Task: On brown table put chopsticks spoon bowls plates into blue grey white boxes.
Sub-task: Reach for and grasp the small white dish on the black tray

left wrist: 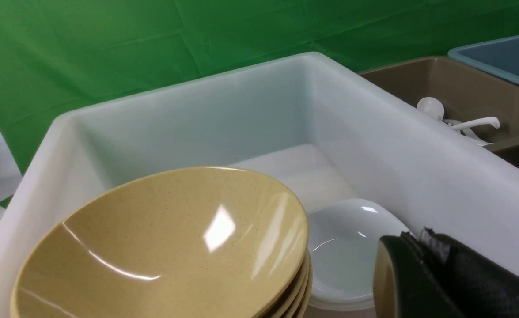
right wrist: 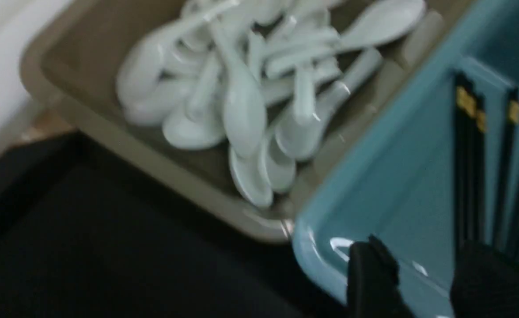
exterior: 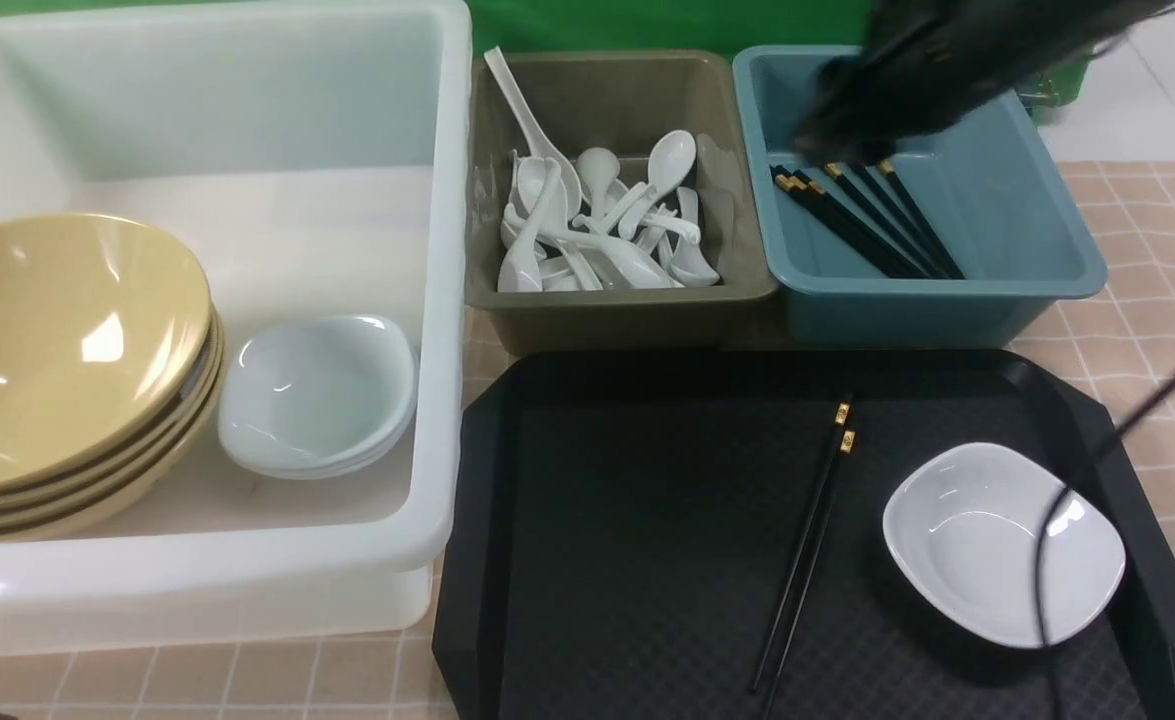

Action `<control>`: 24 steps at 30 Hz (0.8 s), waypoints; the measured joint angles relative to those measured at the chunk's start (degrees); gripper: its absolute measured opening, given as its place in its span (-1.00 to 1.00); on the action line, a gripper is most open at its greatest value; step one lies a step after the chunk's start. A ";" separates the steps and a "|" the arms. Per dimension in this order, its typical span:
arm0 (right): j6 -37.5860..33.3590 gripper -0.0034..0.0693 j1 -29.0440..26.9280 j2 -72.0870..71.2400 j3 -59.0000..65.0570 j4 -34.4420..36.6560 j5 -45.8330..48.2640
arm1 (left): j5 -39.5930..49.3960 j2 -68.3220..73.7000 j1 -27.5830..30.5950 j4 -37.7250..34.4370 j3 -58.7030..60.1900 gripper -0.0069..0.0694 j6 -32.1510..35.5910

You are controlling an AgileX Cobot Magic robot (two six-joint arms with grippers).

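The black fingers of the right gripper [right wrist: 418,258] stand apart with nothing between them, over the teal-blue rectangular plastic bin [exterior: 947,287]; those of the left gripper [left wrist: 418,240] are closed and empty, near the stacked glossy mustard-tan round bowls [exterior: 77,350]. Blur softens the right fingers, and their arm hides part of that bin. The front view cuts off the bowls and the large translucent white plastic tub [exterior: 437,270] around them. A dark cable crosses the glossy white rounded-square dish [exterior: 977,540].

Nearer the robot than the right fingers, the black textured tray [exterior: 647,560] sits on the pinkish-tan tiled table [exterior: 1157,230]; green cloth [exterior: 647,25] hangs beyond.

Below the right fingers, slim black gold-banded chopsticks [exterior: 882,225] lie in the bin. On the tray, 2 matching sticks [exterior: 812,530] lie close together beside the dish. Glossy white spoons [exterior: 637,240] overlap in the adjacent olive-grey bin [exterior: 627,300].
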 joint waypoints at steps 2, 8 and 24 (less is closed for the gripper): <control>0.94 -0.49 -1.65 -3.98 5.84 -1.13 2.70 | 0.00 0.00 0.00 -0.10 0.00 -0.81 0.00; 4.89 -0.81 -3.37 -10.36 33.48 -1.14 -5.77 | 0.04 0.00 0.00 -0.14 0.00 -0.81 0.00; -23.87 -0.75 -3.52 -8.88 49.98 35.30 -23.03 | -0.68 0.00 0.00 -0.11 0.00 -0.81 0.00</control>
